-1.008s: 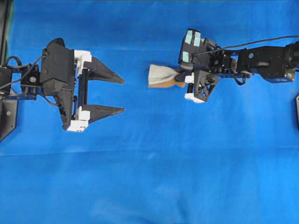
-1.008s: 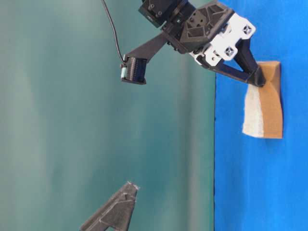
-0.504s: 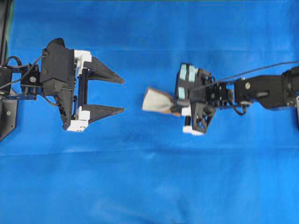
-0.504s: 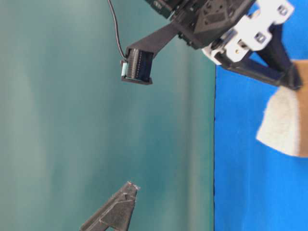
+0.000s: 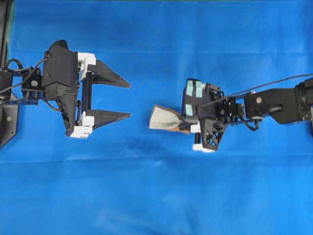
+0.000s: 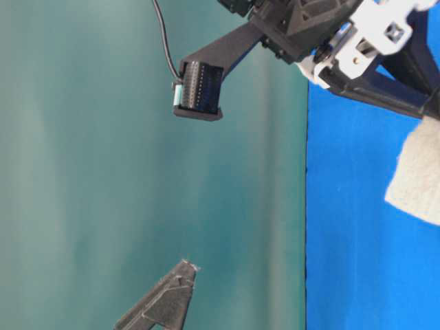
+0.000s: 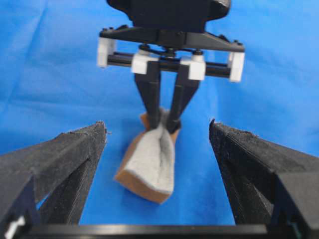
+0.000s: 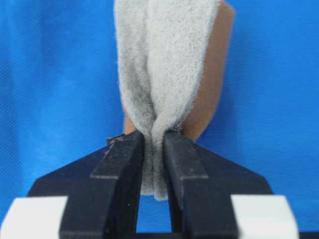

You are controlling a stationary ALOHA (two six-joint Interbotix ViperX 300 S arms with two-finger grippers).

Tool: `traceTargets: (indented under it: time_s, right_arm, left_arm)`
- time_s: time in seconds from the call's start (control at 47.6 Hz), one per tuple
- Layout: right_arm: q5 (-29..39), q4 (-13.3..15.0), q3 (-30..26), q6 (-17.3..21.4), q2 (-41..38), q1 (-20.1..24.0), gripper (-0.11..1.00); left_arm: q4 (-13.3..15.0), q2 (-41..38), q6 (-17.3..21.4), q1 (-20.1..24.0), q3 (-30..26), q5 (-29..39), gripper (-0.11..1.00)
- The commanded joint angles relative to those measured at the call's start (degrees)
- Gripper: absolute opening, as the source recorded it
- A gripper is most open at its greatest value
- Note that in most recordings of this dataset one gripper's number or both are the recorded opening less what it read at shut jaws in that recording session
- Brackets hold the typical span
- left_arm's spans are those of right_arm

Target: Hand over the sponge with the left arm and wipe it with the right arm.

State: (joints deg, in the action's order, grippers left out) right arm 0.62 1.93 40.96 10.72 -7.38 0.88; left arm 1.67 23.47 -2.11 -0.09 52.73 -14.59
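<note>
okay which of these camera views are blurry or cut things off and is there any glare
Left wrist view: the right tool and sponge are slightly soft. Right wrist view: the sponge's pinched fold is sharp. Table-level view: turned sideways, with the sponge cut by the right edge. Overhead view: even light, faint shadows on the blue cloth, no glare.

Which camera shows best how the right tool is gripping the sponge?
The right wrist view: the right tool pinches the sponge at one end, folding its grey face. The left wrist view shows the pinch farther off. Overhead, the sponge is small; at table level only a corner shows.
</note>
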Motion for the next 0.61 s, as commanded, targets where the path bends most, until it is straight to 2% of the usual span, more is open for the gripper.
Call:
traceTargets:
  time_s: [0.0,0.315,0.441,0.588]
  right_arm:
    - [0.1,1.3,-0.6,-0.2,0.6,-2.4,0.20]
    - [-0.2,7.3,-0.6,-0.2,0.9,-14.2,0.20]
    - [-0.7,8.7,-0.8,-0.2,0.9,-17.1,0.20]
    - [-1.1,8.9,-0.9,-0.2,0.8,-17.8,0.20]
  left_arm:
    - [0.0,0.5,0.0,0.0,-0.8,-0.5,0.81]
    - [0.0,0.5,0.0,0.0,-0.7,-0.4,0.81]
    - [0.0,0.5,0.0,0.0,-0.8,-0.5,0.81]
    - [0.1,0.5,0.1,0.0,-0.7,-0.5,0.81]
